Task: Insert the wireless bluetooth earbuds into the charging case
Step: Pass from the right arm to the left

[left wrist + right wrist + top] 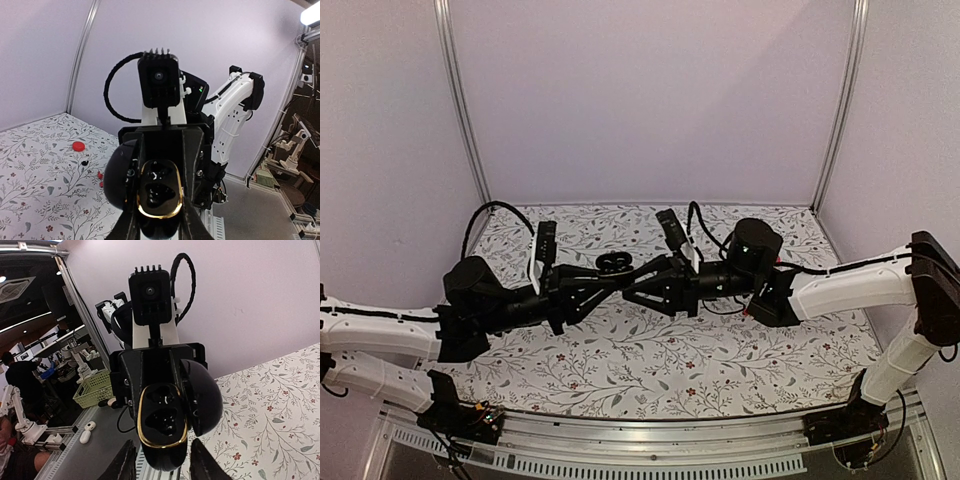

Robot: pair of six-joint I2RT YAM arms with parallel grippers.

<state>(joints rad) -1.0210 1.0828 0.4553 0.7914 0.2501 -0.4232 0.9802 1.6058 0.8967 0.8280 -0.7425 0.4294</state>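
Earbuds (78,146) are not up at the hands. A bright red round cap lies on the floral table (650,370), below and well beyond your left gripper (159,222), off its left-finger side. A few smaller red flecks (100,176) lie nearer in; I cannot name them.

Your left gripper is closed down on the charging case (159,192), both fingers pressed to its lower body. It holds the case in the air with the gold-rimmed mouth turned up. I judge it is held so to keep the wells (160,182) reachable from above. The lid (120,177) hangs open past the left finger, out of the mouth's way. The wells look dark and glossy, and I cannot tell whether anything sits in them.

Your right gripper (162,465) faces it nose to nose. Its jaws stand a little apart, with light showing on each side of the case, so it grips nothing. That looks like the free hand for fetching a bud.

Room is tight: directly ahead of each hand stand the other's fingers and camera. Open space lies behind each wrist and below, toward the table. Draw the right hand straight back before you dip it, and mind the lid's edge.
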